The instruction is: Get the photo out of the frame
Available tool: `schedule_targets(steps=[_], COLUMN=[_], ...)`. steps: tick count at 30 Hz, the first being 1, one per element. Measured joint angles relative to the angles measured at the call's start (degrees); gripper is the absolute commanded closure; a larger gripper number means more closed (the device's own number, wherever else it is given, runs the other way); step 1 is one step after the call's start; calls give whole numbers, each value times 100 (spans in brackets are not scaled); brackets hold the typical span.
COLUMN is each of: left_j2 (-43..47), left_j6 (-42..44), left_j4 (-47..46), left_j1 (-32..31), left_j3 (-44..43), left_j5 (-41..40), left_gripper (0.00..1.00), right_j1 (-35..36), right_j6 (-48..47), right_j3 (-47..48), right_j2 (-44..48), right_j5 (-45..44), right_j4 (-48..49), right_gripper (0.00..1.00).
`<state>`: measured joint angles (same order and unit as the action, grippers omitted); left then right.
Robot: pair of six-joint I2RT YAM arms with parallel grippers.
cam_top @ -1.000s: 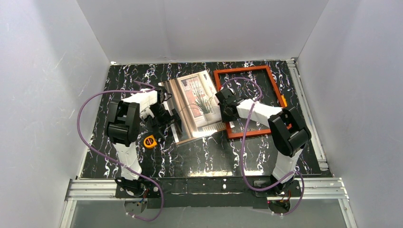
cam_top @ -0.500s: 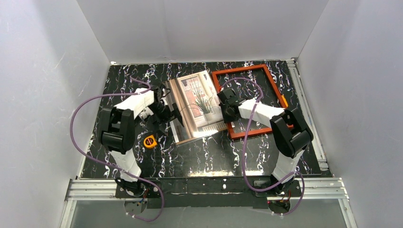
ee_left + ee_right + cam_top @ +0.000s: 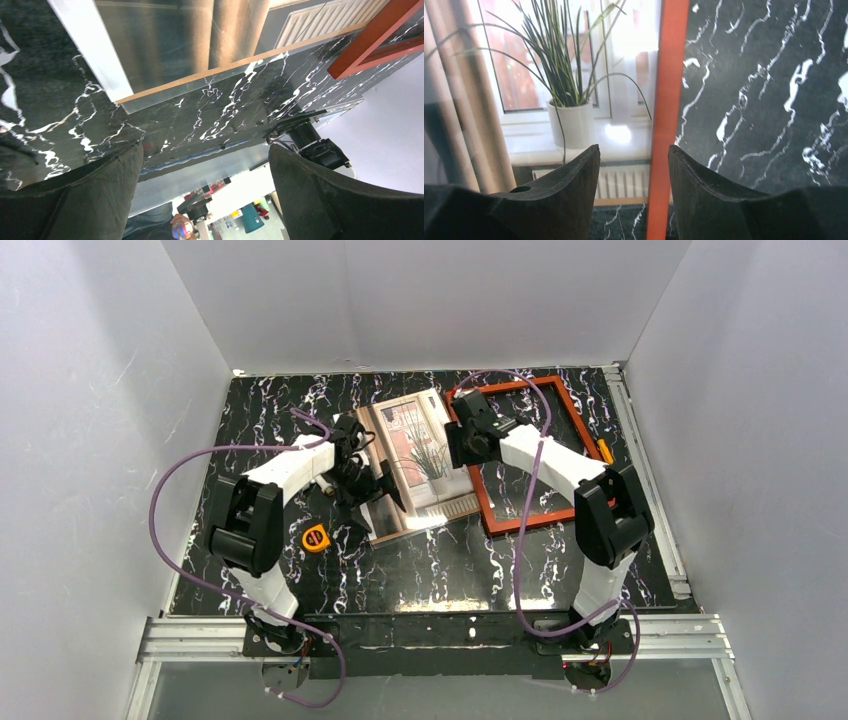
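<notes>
The photo [image 3: 420, 455], a window print with curtains and a potted plant, lies flat mid-table, left of the frame [image 3: 585, 455], a red-brown border on the black marble. The photo's right edge lies along the frame's left bar. My left gripper [image 3: 385, 490] is open and empty over the photo's near-left corner. In the left wrist view my gripper [image 3: 205, 165] points past the photo [image 3: 190, 40] and a frame corner [image 3: 370, 45]. My right gripper [image 3: 455, 445] is open. In the right wrist view my gripper [image 3: 634, 152] straddles the frame bar [image 3: 667, 100] beside the photo [image 3: 549, 75].
An orange and black tape measure [image 3: 316, 537] lies near the left arm. A small orange item [image 3: 601, 453] lies just right of the frame. White walls close in the table on three sides. A metal rail [image 3: 450, 635] runs along the near edge.
My left gripper has moved right, onto the photo's near-left corner. My right gripper has moved back along the frame's left bar. The frame has turned slightly.
</notes>
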<state>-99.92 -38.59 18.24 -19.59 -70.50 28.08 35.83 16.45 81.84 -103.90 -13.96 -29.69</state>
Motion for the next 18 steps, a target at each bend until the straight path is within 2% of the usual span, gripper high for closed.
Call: schedule_targets(steps=[6, 10, 14, 16, 18], left_j2=[39, 557, 1180, 1309, 1215], left_j6=[-306, -420, -428, -444, -492], left_j4=[-437, -452, -372, -398, -476], left_j1=[-94, -90, -90, -90, -90], left_j3=[387, 997, 1167, 1145, 1088], left_j5=[87, 109, 162, 223, 308], left_gripper=[3, 2, 2, 3, 4], right_j1=[-74, -179, -284, -313, -345], right_j6=[-107, -142, -133, -125, -114], right_j3=[586, 1982, 3488, 3606, 3318], right_j2=[-673, -1652, -2549, -2597, -2413], right_j5=[243, 411, 424, 409, 393], right_j4=[297, 273, 63, -175, -289], right_gripper=[39, 40, 40, 40, 36])
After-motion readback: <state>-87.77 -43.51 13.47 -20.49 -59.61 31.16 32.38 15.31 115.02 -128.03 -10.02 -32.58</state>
